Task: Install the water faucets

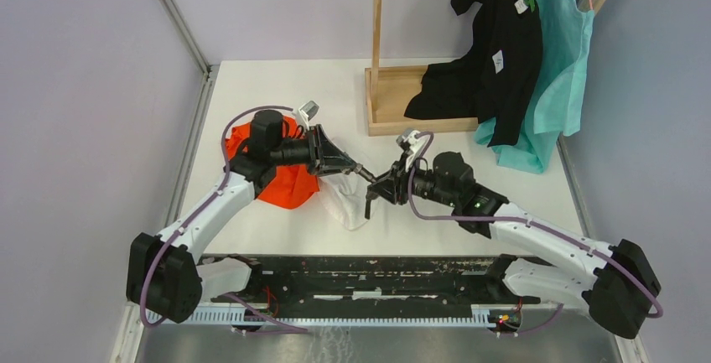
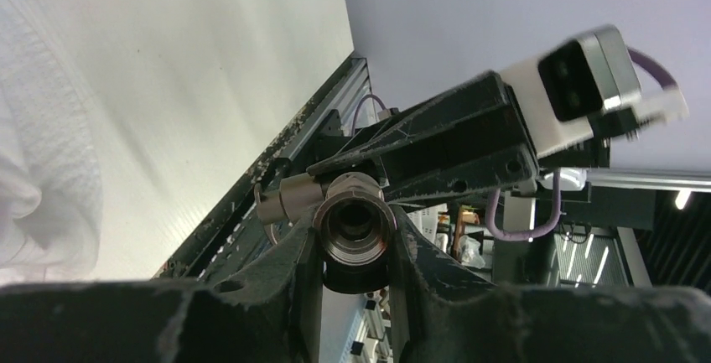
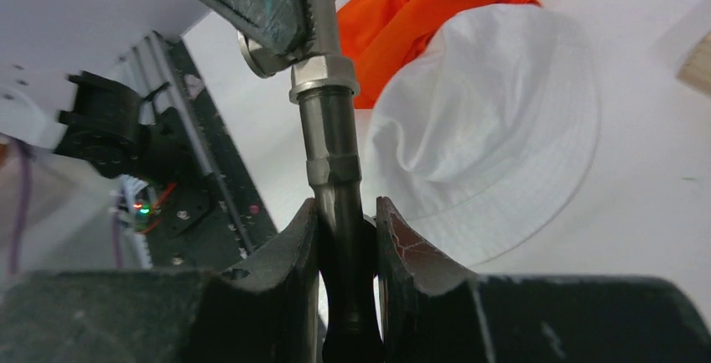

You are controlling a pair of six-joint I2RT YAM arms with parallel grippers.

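Spout pipe [image 3: 331, 141] clamped btwn right hand [image 3: 345, 212] jaws.

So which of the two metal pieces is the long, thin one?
The pipe in the right end effector; the fitting in the left end effector is short and fat, with an open round mouth.

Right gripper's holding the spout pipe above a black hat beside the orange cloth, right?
Not black: the hat is white, per the right wrist view. The right gripper does hold the spout pipe above it, beside the orange cloth.
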